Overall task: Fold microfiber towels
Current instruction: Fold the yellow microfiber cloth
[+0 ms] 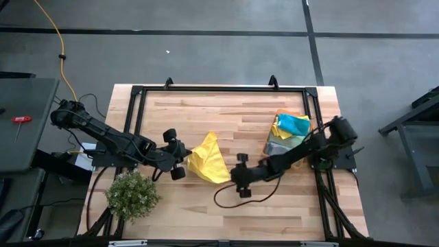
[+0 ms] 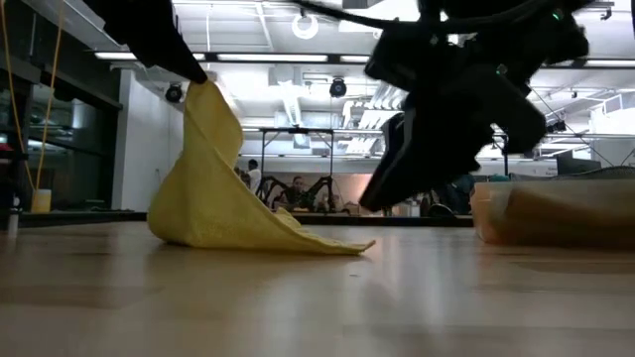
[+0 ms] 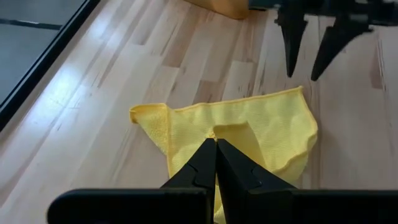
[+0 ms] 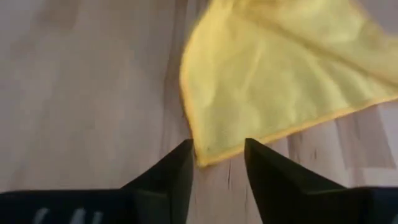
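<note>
The yellow towel (image 1: 208,160) is the thing to steer by; it sits near the middle of the wooden table (image 1: 226,116), one part pulled up into a peak and the rest trailing down onto the boards. The left gripper (image 3: 215,149) is at the towel's left edge, fingers pinched tight on a fold of the yellow cloth and holding that fold off the wood; from table height the cloth (image 2: 213,178) hangs like a small tent from that pinch, its low corner lying flat on the surface. The right gripper (image 4: 217,158) is just beside the towel's opposite, lower corner, close above the table; its two fingers (image 4: 177,171) stand apart with the hemmed corner of the cloth (image 4: 249,81) between their tips, and nothing is clamped in them. Well to the right of the yellow towel, near the table's right rail, lies a heap of other towels (image 1: 288,134), teal-blue on top with yellow, grey and light green showing under it; the right arm (image 1: 312,140) reaches across part of that heap. A small bushy green plant (image 1: 132,195) stands below and left of the yellow towel, by the table's near-left corner; a black cable (image 1: 233,199) loops on the boards just below the right gripper.
</note>
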